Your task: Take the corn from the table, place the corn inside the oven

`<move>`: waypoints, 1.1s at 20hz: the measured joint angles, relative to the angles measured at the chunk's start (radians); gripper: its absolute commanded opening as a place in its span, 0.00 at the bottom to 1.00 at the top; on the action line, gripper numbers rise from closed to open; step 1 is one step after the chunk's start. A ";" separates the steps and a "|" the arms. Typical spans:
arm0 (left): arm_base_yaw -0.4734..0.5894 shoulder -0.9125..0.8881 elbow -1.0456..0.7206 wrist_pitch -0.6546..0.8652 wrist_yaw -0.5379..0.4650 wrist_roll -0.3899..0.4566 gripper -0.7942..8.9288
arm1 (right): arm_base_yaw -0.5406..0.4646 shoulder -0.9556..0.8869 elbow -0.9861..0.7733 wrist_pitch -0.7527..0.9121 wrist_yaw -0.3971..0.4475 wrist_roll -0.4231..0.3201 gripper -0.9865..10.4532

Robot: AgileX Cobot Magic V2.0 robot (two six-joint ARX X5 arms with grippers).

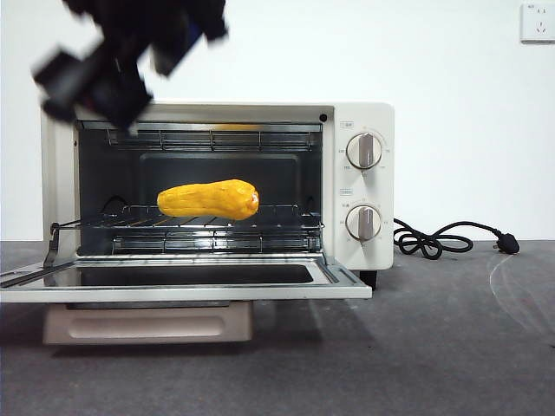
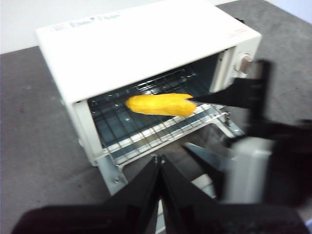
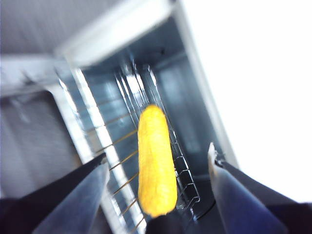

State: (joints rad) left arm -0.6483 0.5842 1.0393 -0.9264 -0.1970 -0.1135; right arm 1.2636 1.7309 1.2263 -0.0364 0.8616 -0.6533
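The yellow-orange corn (image 1: 208, 199) lies lengthwise on the wire rack (image 1: 208, 230) inside the cream oven (image 1: 364, 121), whose door (image 1: 173, 292) hangs open and flat. Nothing grips the corn. My right gripper (image 3: 157, 156) is open, its jaws spread wide to either side of the corn (image 3: 156, 146) but apart from it, outside the opening. One of its fingers (image 2: 229, 96) shows near the corn's end (image 2: 158, 105) in the left wrist view. My left gripper (image 2: 160, 158) is shut and empty, high in front of the oven (image 2: 146, 44). A blurred dark arm (image 1: 113, 69) covers the oven's upper left corner; which arm it is I cannot tell.
The oven stands on the dark grey table (image 1: 434, 347). Its black power cable (image 1: 434, 241) and plug (image 1: 508, 245) lie to its right. A wall socket (image 1: 538, 22) sits high at the back right. Two knobs (image 1: 363, 150) face forward.
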 measured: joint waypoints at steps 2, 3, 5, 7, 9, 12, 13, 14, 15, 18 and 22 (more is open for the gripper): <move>0.000 0.009 0.000 0.033 -0.012 0.021 0.08 | 0.042 -0.063 0.000 -0.113 0.001 0.076 0.39; 0.000 0.014 0.000 0.055 -0.013 0.034 0.08 | 0.062 -0.093 0.000 -0.181 -0.004 0.121 0.38; 0.000 0.024 0.000 0.095 -0.014 0.049 0.08 | 0.084 -0.130 0.000 -0.272 -0.027 0.185 0.35; 0.000 0.040 0.000 0.140 -0.014 0.068 0.08 | 0.108 -0.172 0.000 -0.372 -0.057 0.259 0.23; 0.000 0.061 0.000 0.167 -0.014 0.083 0.08 | 0.127 -0.209 0.000 -0.450 -0.087 0.315 0.13; 0.000 0.114 0.000 0.197 -0.014 0.110 0.08 | 0.154 -0.276 0.000 -0.565 -0.137 0.400 0.08; 0.001 0.135 0.000 0.202 -0.014 0.119 0.08 | 0.160 -0.299 0.000 -0.594 -0.159 0.424 0.08; 0.003 0.154 0.000 0.203 -0.013 0.126 0.08 | 0.163 -0.321 0.000 -0.615 -0.181 0.442 0.08; 0.006 0.180 0.000 0.203 -0.013 0.133 0.08 | 0.164 -0.346 0.000 -0.636 -0.212 0.463 0.08; 0.023 0.256 0.000 0.203 0.018 0.149 0.08 | 0.161 -0.422 0.000 -0.689 -0.315 0.526 0.08; 0.079 0.349 0.000 0.183 0.195 0.159 0.08 | 0.108 -0.530 0.000 -0.751 -0.420 0.600 0.08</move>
State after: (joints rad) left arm -0.5697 0.9337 1.0393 -0.7437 -0.0021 0.0452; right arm 1.3716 1.2011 1.2263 -0.7876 0.4419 -0.0532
